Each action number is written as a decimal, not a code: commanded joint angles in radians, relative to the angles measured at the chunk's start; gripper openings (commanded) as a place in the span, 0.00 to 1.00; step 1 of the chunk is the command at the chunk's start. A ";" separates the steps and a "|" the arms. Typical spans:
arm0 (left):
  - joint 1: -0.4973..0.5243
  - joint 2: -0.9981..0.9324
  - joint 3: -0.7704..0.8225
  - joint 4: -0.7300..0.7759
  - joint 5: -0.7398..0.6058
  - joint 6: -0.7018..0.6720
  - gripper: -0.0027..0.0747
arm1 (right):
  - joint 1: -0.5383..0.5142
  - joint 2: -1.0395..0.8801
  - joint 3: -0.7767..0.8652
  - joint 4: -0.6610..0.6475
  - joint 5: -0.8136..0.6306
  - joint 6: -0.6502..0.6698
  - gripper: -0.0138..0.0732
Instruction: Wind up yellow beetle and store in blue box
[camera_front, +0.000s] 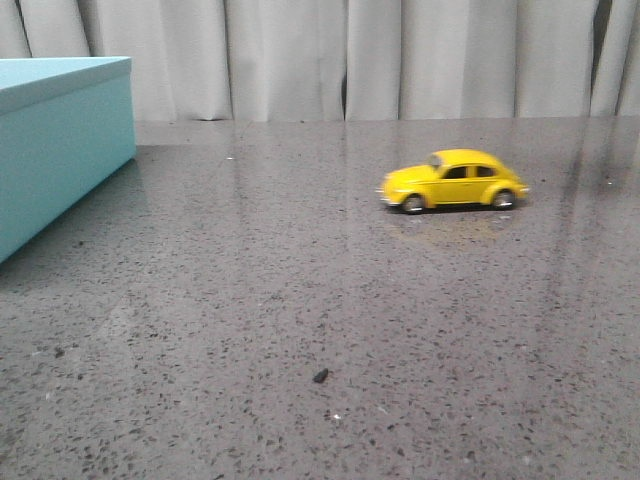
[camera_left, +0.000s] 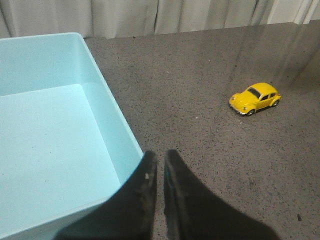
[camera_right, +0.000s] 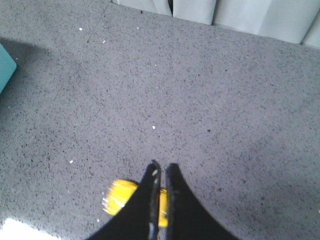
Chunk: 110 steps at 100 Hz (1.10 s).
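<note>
The yellow beetle (camera_front: 452, 181) stands on all four wheels on the grey speckled table (camera_front: 300, 320), well apart from the blue box (camera_front: 60, 140) and untouched by either arm. The box top reads as a closed surface from the front, yet the left wrist view shows an open, empty interior with pale walls, so no lid is fitted. The right gripper (camera_right: 162, 172) hangs above the table with its two black fingers pressed almost together and nothing between them; the car shows as a yellow patch directly beneath and slightly behind the fingertips, partly hidden by them. The left gripper (camera_left: 159, 162) is likewise closed on nothing and sits over the near corner of the box wall; from it the car lies well ahead and off to the inboard side, across open table. The car's long axis runs across the robot's facing direction, nose toward the box side. The right arm is judged the nearer tool by a clear margin. The coming grasp would likely call for that gripper to part its fingers and descend with them straddling the car's narrow width, that is, closing across the long axis
</note>
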 joint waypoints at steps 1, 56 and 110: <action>-0.007 0.016 -0.024 -0.025 -0.067 0.000 0.03 | -0.001 -0.042 -0.028 -0.008 -0.026 -0.013 0.10; -0.027 0.025 -0.024 -0.025 -0.074 0.000 0.03 | 0.000 -0.231 0.084 -0.008 -0.054 -0.033 0.10; -0.248 0.431 -0.252 0.017 -0.044 0.347 0.04 | 0.000 -0.825 0.758 -0.034 -0.388 -0.117 0.10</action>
